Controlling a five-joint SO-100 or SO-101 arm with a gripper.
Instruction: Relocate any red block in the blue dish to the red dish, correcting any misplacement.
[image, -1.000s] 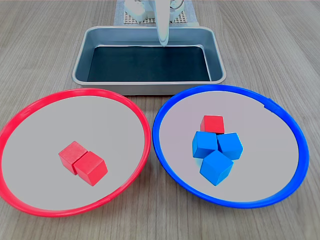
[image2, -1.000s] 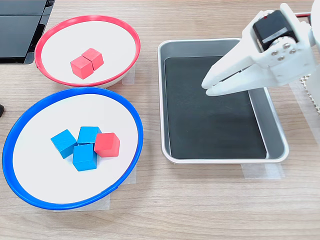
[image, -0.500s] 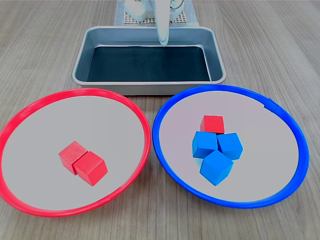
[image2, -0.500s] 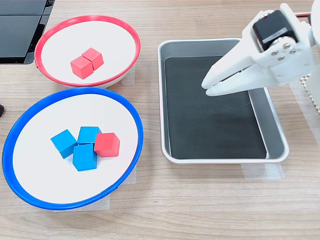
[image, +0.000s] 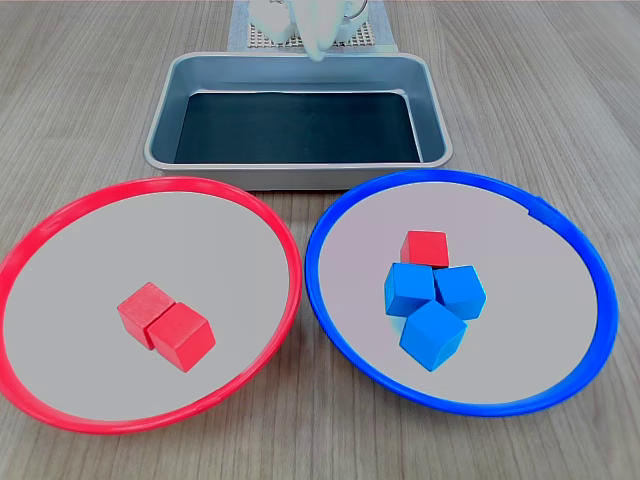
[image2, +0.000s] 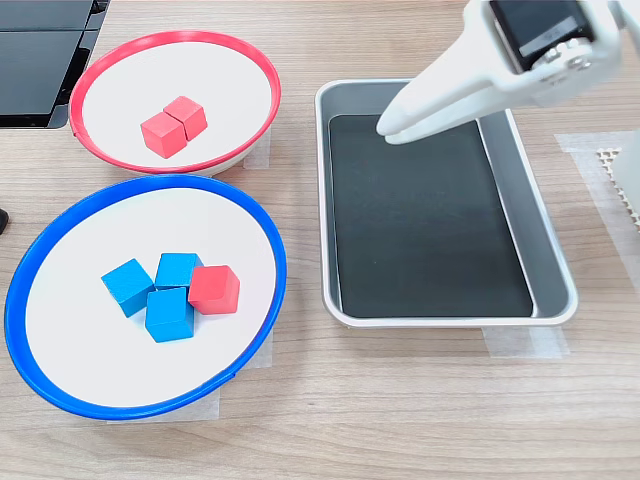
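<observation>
red block (image: 425, 247) in blue dish (image: 330, 209), red dish (image: 60, 214) beside

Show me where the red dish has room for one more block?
The red-rimmed round dish is bare everywhere around its two touching red cubes, widest toward the metal tray. The blue-rimmed round dish is crowded mid-dish: three blue cubes against one red cube.

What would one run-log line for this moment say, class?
gripper: shut, empty, above metal tray | red block: in blue dish, touching blue cubes | red dish: two red cubes
</observation>
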